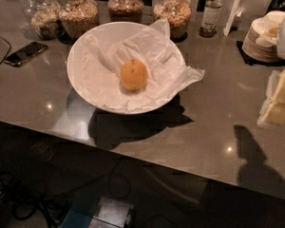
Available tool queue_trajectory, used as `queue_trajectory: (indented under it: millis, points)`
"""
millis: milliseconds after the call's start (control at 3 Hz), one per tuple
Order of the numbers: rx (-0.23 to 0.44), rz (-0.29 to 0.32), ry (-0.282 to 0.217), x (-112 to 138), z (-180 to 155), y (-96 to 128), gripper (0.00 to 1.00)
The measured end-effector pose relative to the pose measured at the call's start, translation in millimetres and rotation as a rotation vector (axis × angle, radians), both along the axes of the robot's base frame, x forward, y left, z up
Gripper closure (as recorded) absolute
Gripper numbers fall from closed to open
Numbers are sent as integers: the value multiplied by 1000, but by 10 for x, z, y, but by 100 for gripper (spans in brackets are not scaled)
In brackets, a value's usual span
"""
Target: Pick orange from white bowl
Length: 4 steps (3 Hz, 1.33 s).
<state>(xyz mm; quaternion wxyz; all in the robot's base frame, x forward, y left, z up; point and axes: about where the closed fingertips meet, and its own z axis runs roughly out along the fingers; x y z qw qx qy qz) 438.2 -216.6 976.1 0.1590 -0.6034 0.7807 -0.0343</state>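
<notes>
The orange lies in the middle of the white bowl, on crinkled white paper that spills over the bowl's right rim. The bowl stands on the grey counter, left of centre. My gripper shows as a pale, yellowish shape at the right edge of the view, well to the right of the bowl and above the counter. It is far from the orange and holds nothing that I can see. Its shadow falls on the counter below it.
Several glass jars of grains and a small bottle stand behind the bowl. A stack of small whitish plates sits at the back right. A phone lies at the left. The counter's front edge runs diagonally below the bowl.
</notes>
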Motion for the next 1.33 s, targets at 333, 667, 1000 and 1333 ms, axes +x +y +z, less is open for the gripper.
queue_trajectory:
  millis: [333, 667, 1000, 1333]
  points:
    - [2, 2, -3, 5, 4, 9, 0]
    - [76, 82, -6, 124, -103, 245, 0]
    - [177, 269, 32, 291, -257, 796, 0]
    - [243, 459, 71, 415, -369, 1452, 0]
